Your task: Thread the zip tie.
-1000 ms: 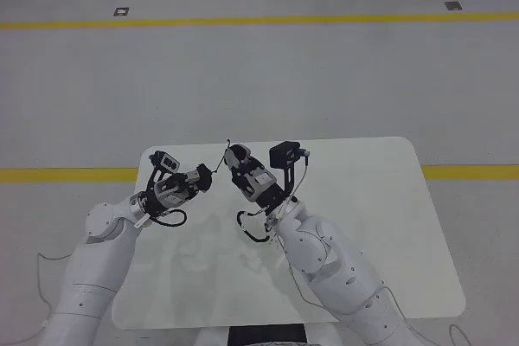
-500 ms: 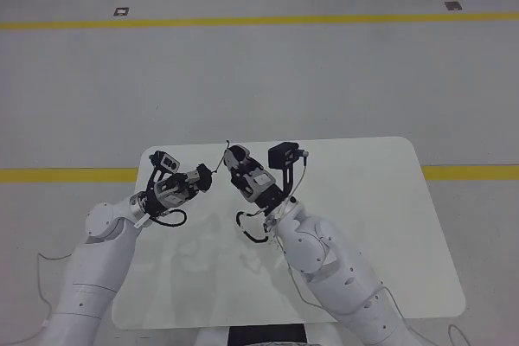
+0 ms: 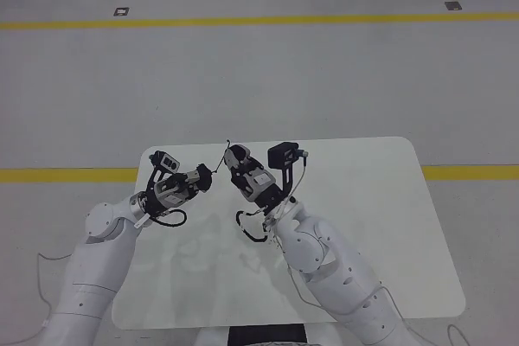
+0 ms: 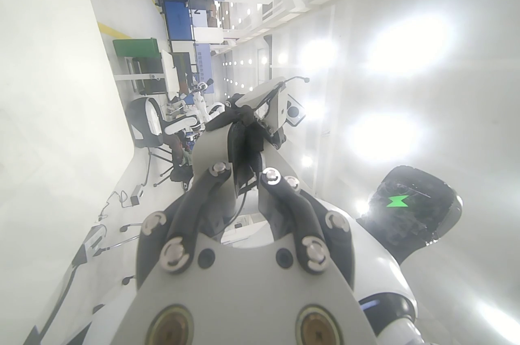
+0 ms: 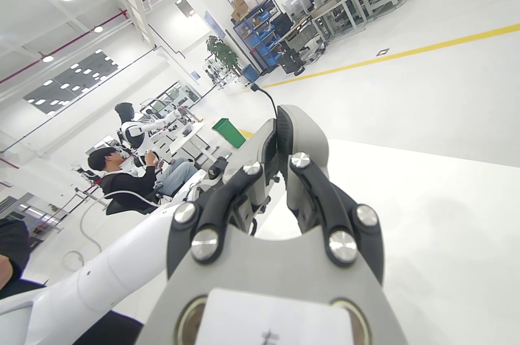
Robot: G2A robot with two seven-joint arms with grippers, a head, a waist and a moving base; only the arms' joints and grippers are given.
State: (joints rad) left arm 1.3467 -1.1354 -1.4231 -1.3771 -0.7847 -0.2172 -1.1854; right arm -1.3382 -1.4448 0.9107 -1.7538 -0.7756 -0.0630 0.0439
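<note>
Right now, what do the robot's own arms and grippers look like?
Both arms have smooth white rounded shells, left arm, right arm, with black cable loops at the wrists. The left gripper and right gripper match: light grey fingers with black ribbed pads, black linkage bars, silver round screws, grey base plate.

Right gripper [image 5: 278, 125] pinches the black zip tie [image 5: 257, 88].

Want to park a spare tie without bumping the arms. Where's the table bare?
Bare: the right half of the table, from the right gripper out to the right edge; a smaller patch between the left gripper and the near edge. Crowded: far left-centre, where both grippers meet at the zip tie.
</note>
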